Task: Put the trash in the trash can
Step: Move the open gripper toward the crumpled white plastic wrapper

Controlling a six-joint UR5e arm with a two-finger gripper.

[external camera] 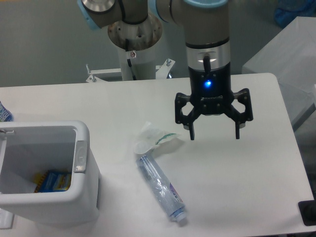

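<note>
A crumpled clear-whitish wrapper (154, 140) with a green streak lies on the white table near the middle. Just below it, touching its lower end, lies a clear plastic bottle (161, 185) with a blue-purple label, slanting down to the right. The white trash can (83, 170) stands at the front left, its grey tab facing the trash. My gripper (214, 133) hangs open above the table, to the right of the wrapper and slightly higher in the view. Nothing is between its fingers.
Inside the trash can lies a blue and yellow packet (53, 180). The arm's base column (134, 54) stands behind the table. A dark object (308, 213) sits at the table's front right corner. A blue thing (4, 112) shows at the left edge.
</note>
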